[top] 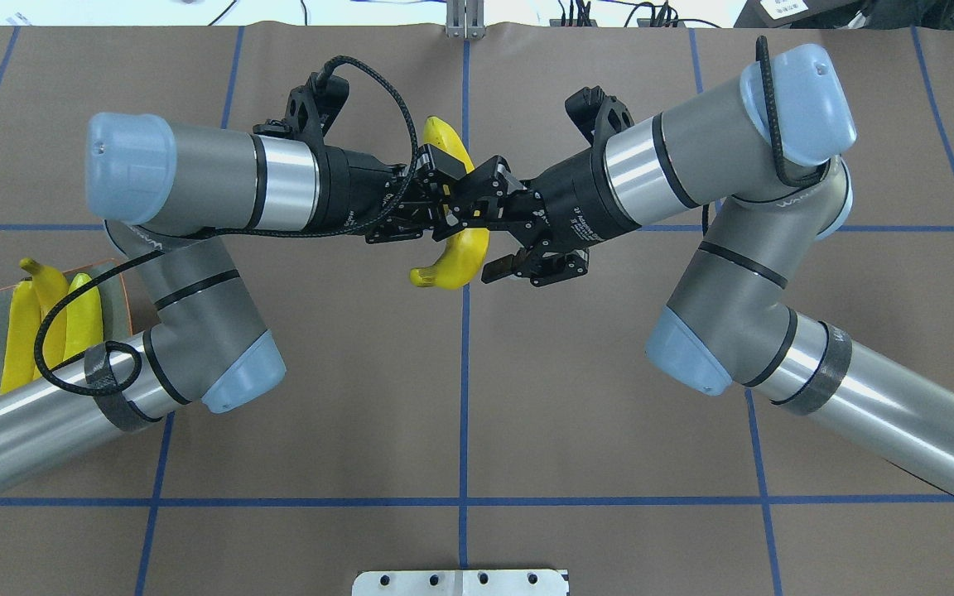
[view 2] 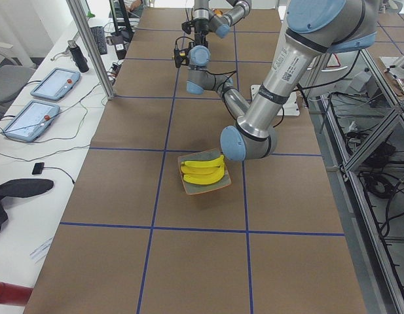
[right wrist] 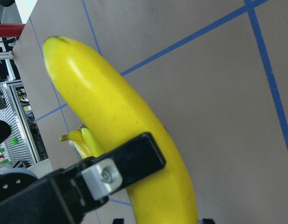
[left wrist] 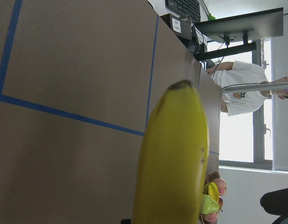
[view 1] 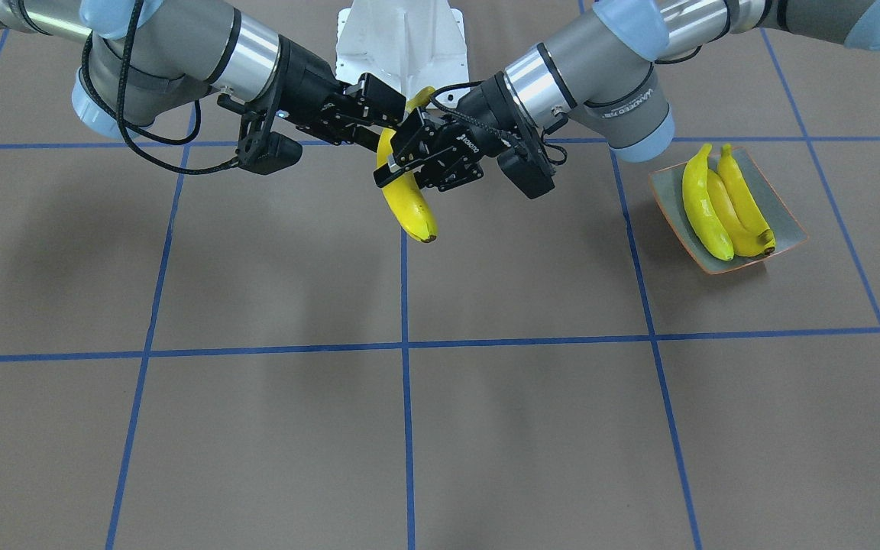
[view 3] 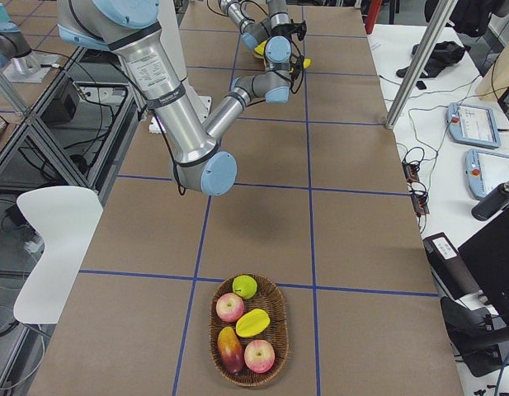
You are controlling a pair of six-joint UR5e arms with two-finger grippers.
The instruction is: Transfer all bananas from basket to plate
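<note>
Three bananas lie on the plate; the fourth hangs mid-table, left gripper clamped on it, right one opening mid-handover—right should release, left carry it platewards.

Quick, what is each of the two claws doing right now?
Left gripper: shut on the banana.
Right gripper: at the same banana; opening, not gripping it.

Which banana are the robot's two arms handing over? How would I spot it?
Look at the middle of the brown table, where the left end effector and right end effector meet. The banana hangs between them, off the table. The other three bananas lie on the plate.
</note>
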